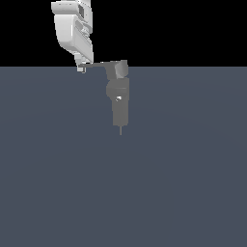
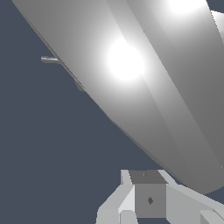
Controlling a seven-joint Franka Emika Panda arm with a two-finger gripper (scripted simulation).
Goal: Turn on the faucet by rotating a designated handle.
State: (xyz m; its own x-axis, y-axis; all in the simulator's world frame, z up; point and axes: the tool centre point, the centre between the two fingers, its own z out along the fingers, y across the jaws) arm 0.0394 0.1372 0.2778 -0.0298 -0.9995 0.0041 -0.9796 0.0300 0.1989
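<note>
Nearest the lens: in the wrist view a broad grey slab, glaring with two highlights, fills most of the picture; judged to be the handle (image 2: pixel 144 87) seen from very close, running diagonally down toward the fingers (image 2: pixel 148 199).

Gripper: at the exterior view's left, the gripper (image 1: pixel 82 67) hangs from the white arm (image 1: pixel 72 24) right at the outer tip of the handle (image 1: pixel 99 64). Whether its fingers are apart, together or clamped on the lever I cannot tell; the tip is too small there, and the wrist view shows only one blocky pad beside the slab.

Handle: a thin grey lever lying level, reaching from the gripper toward the exterior view's right into the top block.

Faucet: the faucet (image 1: pixel 118 99) stands just right of the gripper, narrow and upright, with a tiny white spot on the body and a thin pin at its lower end; it sits near the far edge of the grey floor (image 1: pixel 144 193).

Step in hand: judged to be engaging the lever's tip to swing it.

Doing it well: push at the far tip for leverage, follow an arc about the top block rather than a straight line, and keep steady contact so the thin lever does not slip off.

Risk: sliding past the tapering tip.
</note>
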